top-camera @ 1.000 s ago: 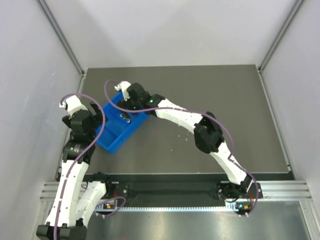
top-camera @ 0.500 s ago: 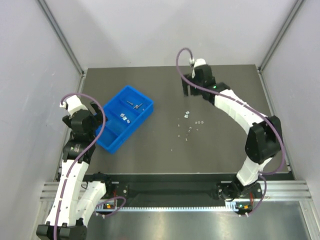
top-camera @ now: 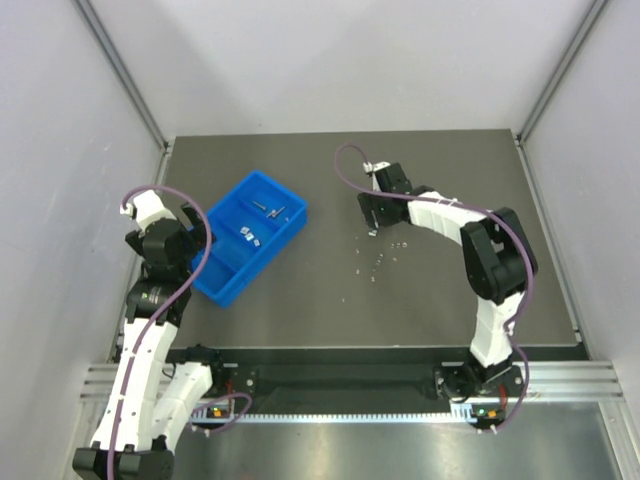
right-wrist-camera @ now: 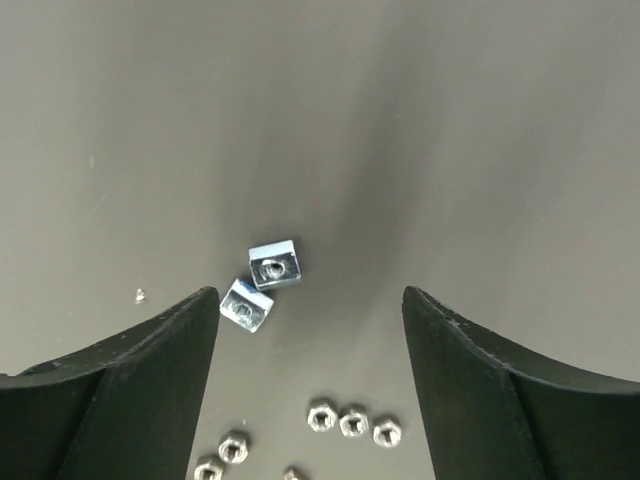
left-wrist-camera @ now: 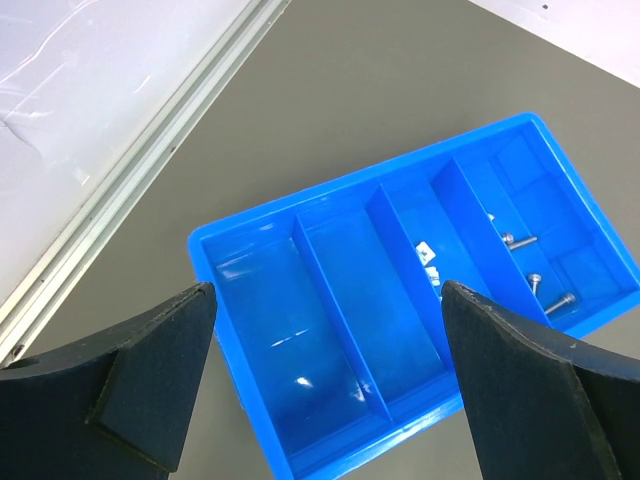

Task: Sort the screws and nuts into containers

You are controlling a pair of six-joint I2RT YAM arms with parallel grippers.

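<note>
Right of the bright blue rectangular plastic tray (top-camera: 226,276), tiny silver-grey metal nuts (right-wrist-camera: 273,266) lie loose on the dark grey table (top-camera: 450,300). The right gripper (right-wrist-camera: 308,300) hangs low over them, fingers apart and empty. Slender silver screws (left-wrist-camera: 535,280) lie in the tray's far-end compartments. The left gripper (left-wrist-camera: 328,290) hangs above the tray, spread wide

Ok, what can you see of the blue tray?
The tray is bright blue glossy plastic, rectangular, split by crosswise dividers. It lies flat on the dark table, left side, askew to its edges. Two end compartments are empty; the next holds square nuts, the far section three screws. Only the table touches it from outside.
</note>
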